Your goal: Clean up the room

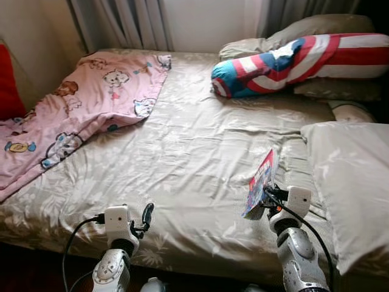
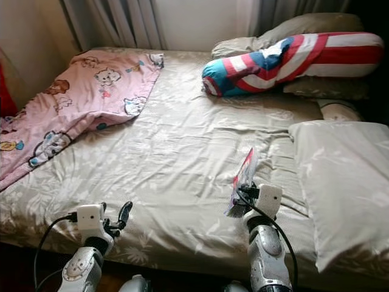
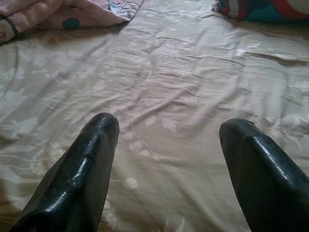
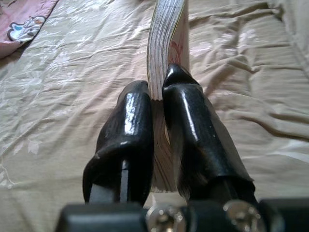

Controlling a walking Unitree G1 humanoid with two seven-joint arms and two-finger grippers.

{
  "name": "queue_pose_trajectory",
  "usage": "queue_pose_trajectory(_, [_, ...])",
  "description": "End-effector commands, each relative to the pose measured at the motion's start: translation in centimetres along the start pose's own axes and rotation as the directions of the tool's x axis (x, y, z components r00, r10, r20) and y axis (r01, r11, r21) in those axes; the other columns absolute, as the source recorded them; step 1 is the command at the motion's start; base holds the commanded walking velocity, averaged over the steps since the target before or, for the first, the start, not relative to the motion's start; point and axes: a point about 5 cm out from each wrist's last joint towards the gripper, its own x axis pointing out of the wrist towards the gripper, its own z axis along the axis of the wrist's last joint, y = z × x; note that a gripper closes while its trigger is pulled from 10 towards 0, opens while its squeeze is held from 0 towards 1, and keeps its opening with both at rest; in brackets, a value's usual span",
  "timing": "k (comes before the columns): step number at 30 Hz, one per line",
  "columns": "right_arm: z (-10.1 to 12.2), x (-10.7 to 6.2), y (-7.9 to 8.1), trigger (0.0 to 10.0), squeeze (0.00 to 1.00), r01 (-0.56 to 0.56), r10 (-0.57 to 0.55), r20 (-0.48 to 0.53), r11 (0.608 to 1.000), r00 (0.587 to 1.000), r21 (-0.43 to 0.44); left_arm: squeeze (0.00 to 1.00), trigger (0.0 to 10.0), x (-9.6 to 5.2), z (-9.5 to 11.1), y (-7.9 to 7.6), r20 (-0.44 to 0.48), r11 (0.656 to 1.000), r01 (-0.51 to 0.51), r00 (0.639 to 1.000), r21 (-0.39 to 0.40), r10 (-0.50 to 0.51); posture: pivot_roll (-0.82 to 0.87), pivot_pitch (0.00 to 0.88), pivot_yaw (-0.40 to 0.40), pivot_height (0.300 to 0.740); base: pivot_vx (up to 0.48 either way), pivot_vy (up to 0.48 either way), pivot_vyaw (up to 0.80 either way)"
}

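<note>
Right gripper [image 4: 157,92] clamped on a thin book [image 1: 260,182] — held upright on edge just above the beige bedsheet [image 1: 194,158], near the bed's front edge and just beside the plain pillow [image 1: 352,182]. Pages pinched between both black fingers [image 4: 130,125] in the right wrist view. Left gripper [image 3: 166,140] spread wide and holding nothing, hovering low over the sheet near the front edge. Pink cartoon blanket [image 1: 79,115] bunched at the far left; striped red-white-blue bolster [image 1: 292,64] at the head, well apart from the book.
</note>
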Motion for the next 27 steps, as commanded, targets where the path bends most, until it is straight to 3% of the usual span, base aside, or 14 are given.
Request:
queue_pose_trajectory(1, [1.0, 0.4, 0.6, 10.0, 0.0, -0.028, 0.028, 0.051, 1.0, 0.998, 0.004, 0.0, 10.0, -0.3, -0.3, 0.4, -0.02, 1.0, -0.008, 1.0, 0.005, 0.008, -0.06, 0.089, 0.036, 0.66, 0.3, 0.0, 0.0])
queue_pose_trajectory(16, [2.1, 1.1, 1.5, 10.0, 0.0, -0.09, 0.088, 0.085, 0.996, 0.992, 0.023, 0.0, 10.0, -0.3, -0.2, 0.4, -0.017, 1.0, -0.015, 1.0, 0.009, 0.015, -0.06, 0.096, 0.037, 0.66, 0.06, 0.0, 0.0])
queue_pose_trajectory(18, [2.2, 1.2, 1.6, 10.0, 0.0, -0.097, 0.092, 0.088, 0.994, 0.992, 0.047, 0.0, 10.0, -0.3, -0.2, 0.5, -0.016, 1.0, -0.015, 1.0, 0.01, 0.015, -0.06, 0.099, 0.039, 0.66, 0.0, 0.0, 0.0])
queue_pose_trajectory(20, [2.6, 1.9, 1.6, 10.0, 0.0, -0.11, 0.097, 0.084, 0.977, 0.992, 0.181, 0.0, 10.0, -0.4, -0.2, 0.5, -0.016, 1.0, -0.014, 1.0, 0.011, 0.014, -0.05, 0.104, 0.043, 0.66, 0.0, 0.0, 0.0])
queue_pose_trajectory(27, [2.9, 3.3, 2.7, 10.0, 0.0, -0.228, 0.229, 0.033, 0.93, 0.973, 0.289, 0.0, 10.0, -0.7, -0.2, 0.8, -0.019, 1.0, -0.013, 1.0, 0.018, 0.014, -0.04, 0.116, 0.049, 0.66, 0.0, 0.0, 0.0])
